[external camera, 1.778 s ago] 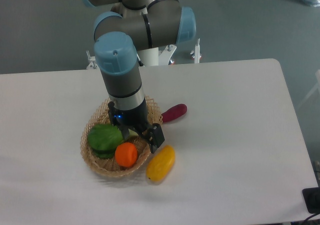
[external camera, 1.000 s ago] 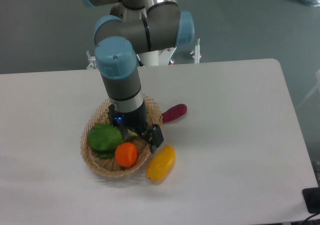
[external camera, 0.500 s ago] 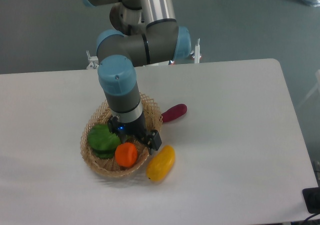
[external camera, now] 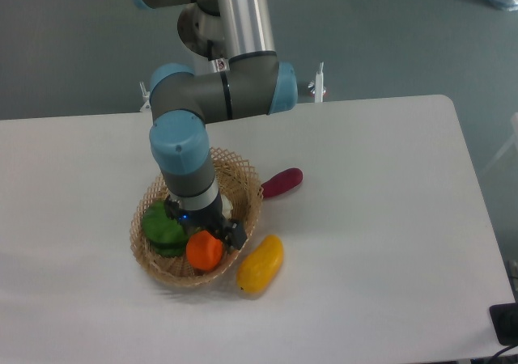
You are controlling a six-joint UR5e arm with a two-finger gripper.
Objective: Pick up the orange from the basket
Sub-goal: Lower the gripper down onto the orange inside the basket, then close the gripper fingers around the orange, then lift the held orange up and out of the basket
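The orange [external camera: 204, 252] lies in the front part of the tan wicker basket [external camera: 247, 188], which sits left of centre on the white table. My gripper [external camera: 209, 233] points down into the basket, right over the back of the orange. Its jaws stand apart. One dark finger [external camera: 235, 234] shows just right of the orange. The other finger is mostly hidden behind the wrist, between the orange and the green vegetable. I cannot tell whether the fingers touch the orange.
A leafy green vegetable [external camera: 162, 228] lies in the basket's left side, against the orange. A yellow elongated fruit [external camera: 260, 264] lies on the table by the basket's front right rim. A dark red-purple vegetable [external camera: 282, 182] lies to the basket's right.
The gripper has moved down and slightly left into the basket, from above its middle to right over the orange. The fruits and the basket have not moved.
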